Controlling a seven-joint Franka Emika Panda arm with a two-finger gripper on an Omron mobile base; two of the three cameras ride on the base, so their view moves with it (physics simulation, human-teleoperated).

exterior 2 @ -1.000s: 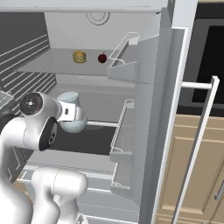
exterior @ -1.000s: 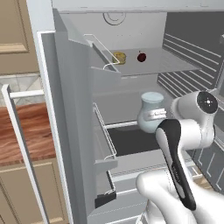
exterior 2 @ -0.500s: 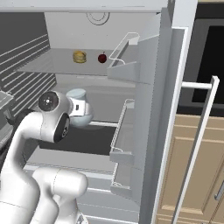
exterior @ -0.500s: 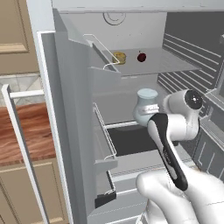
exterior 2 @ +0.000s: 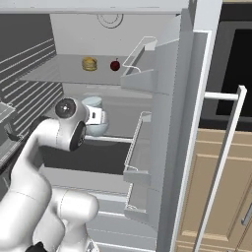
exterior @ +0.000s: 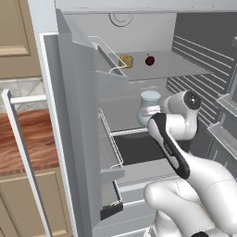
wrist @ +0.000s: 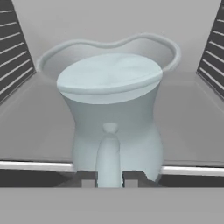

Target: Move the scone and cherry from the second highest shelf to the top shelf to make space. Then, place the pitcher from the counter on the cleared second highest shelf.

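- Left base view: the scone (exterior: pixel 126 60) and the cherry (exterior: pixel 149 60) lie on the top shelf (exterior: pixel 185 68); the pitcher (exterior: pixel 148 108) is held below, over the second highest shelf (exterior: pixel 121 110).
- Right base view: pitcher (exterior 2: pixel 94 122) behind the arm.
- Hand view: the jaws (wrist: pixel 110 178) clasp the pitcher's (wrist: pixel 116 109) handle.

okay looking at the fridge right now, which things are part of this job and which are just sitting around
Part of the job: the scone and cherry, both on the top shelf; the pitcher, over the second highest shelf; the gripper, fingers either side of the pitcher's handle.

Just there: door bins, dark lower tray, counter.
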